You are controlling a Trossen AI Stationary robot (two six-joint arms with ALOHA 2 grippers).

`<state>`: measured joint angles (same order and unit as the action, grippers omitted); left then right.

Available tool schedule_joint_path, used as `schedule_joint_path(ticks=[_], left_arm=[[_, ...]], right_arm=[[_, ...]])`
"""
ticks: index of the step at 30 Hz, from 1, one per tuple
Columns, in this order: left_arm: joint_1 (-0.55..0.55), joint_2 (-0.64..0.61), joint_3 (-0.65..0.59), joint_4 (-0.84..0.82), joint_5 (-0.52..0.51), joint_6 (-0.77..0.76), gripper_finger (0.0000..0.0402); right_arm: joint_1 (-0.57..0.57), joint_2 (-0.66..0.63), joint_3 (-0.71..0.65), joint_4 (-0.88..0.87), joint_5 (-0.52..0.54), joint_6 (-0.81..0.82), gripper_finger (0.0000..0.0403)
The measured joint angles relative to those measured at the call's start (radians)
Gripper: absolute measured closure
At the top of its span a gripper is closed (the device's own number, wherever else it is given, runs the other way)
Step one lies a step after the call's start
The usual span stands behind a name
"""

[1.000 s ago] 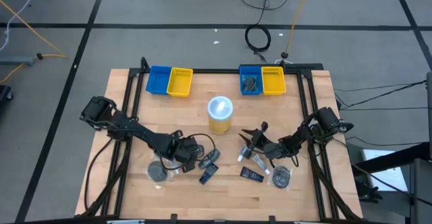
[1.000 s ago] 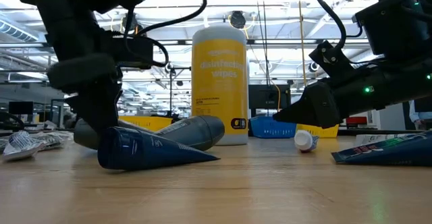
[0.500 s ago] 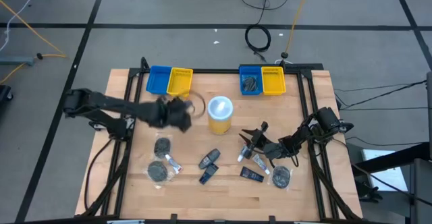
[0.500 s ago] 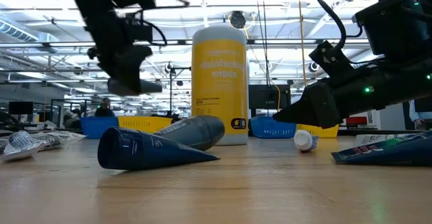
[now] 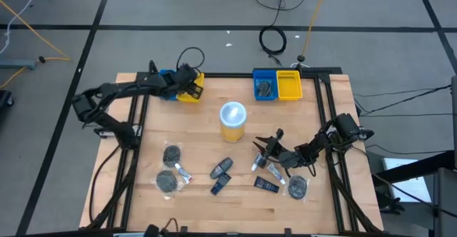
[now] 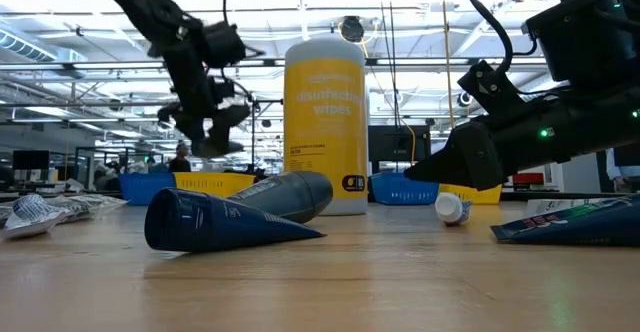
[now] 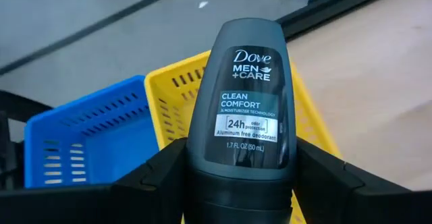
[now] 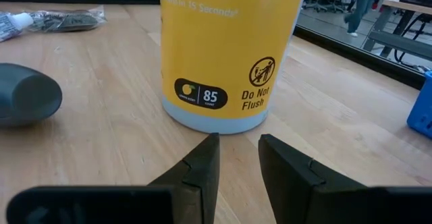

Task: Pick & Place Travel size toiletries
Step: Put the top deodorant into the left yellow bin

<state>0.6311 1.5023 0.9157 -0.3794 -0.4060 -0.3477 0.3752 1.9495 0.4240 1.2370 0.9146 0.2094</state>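
Observation:
My left gripper (image 5: 187, 81) hovers over the left yellow bin (image 5: 191, 88), shut on a dark grey roll-on bottle (image 7: 241, 116). My right gripper (image 5: 265, 150) stays low near the yellow cup (image 5: 233, 120), open, its fingers (image 8: 202, 163) touching nothing. On the table lie another dark bottle (image 5: 223, 167), a dark tube (image 5: 218, 186), clear-wrapped discs (image 5: 171, 153) (image 5: 167, 182) (image 5: 297, 187), white tubes (image 5: 183, 173) (image 5: 275, 171) and a dark flat packet (image 5: 267, 185). My left gripper pinches the roll-on bottle between its two fingers (image 7: 158, 177), one on each side of the lower body (image 7: 239, 173). The rounded end (image 7: 248, 38) points away from the wrist. The bottle is lifted clear, above the yellow bin.
Left blue bin (image 5: 168, 85) sits beside the left yellow one. The right blue bin (image 5: 265, 86) holds dark items, with a yellow bin (image 5: 288, 85) next to it. The tall yellow cup stands mid-table, right in front of my right gripper (image 8: 236, 156).
My left gripper has risen from the table's near middle part, beside the other dark bottle, and swung toward the far edge, carrying the roll-on bottle up to above the left yellow bin. The right arm has kept still.

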Motion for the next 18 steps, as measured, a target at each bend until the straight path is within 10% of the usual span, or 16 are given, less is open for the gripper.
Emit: schedule_joint_path(ticks=[18], left_arm=[[0.056, 0.193, 0.0, 0.075, 0.131, -0.075, 0.0188]], right_arm=[[0.0, 0.0, 0.0, -0.007, 0.0, 0.013, 0.0307]])
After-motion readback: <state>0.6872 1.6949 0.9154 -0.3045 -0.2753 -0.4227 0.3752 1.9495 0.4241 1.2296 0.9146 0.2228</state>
